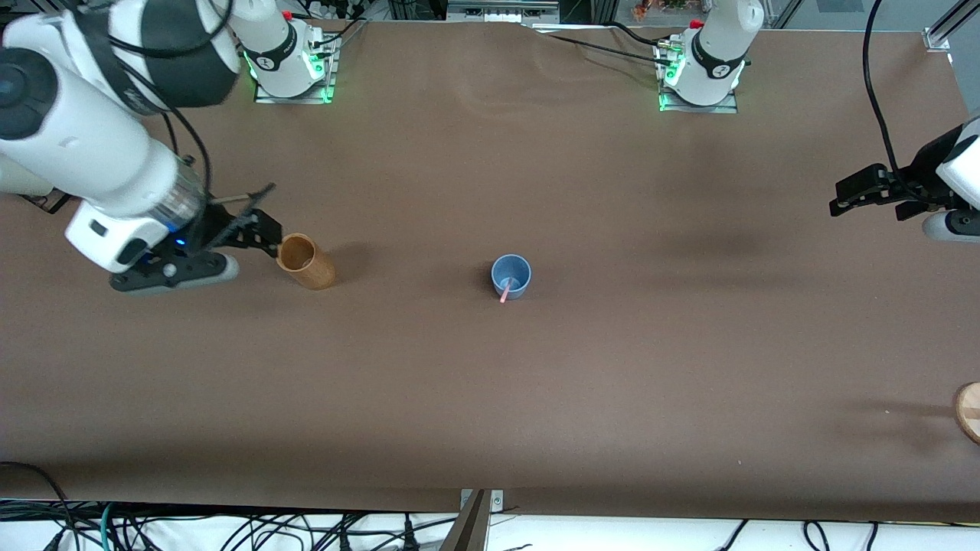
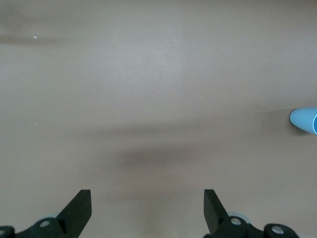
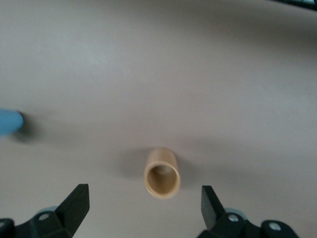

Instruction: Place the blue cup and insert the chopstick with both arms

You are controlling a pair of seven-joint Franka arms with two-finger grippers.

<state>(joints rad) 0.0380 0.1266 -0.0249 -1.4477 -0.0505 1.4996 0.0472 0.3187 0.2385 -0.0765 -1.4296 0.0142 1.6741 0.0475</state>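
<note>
- I see a brown tabletop [image 1: 490, 398] running the whole width of the scene
- The blue cup [image 1: 511, 276] stands upright near the middle of it, and I can see the chopstick [image 1: 506, 291] resting inside, leaning over the rim on the side toward the front camera
- A tan wooden cup [image 1: 306, 262] stands toward the right arm's end
- My right end effector [image 1: 260, 218] hangs high above the tabletop with its fingers spread wide, holding nothing
- My left end effector [image 1: 861, 191] waits over its own end of the tabletop, fingers wide apart and empty
- A round wooden piece [image 1: 969, 412] shows at the edge there
</note>
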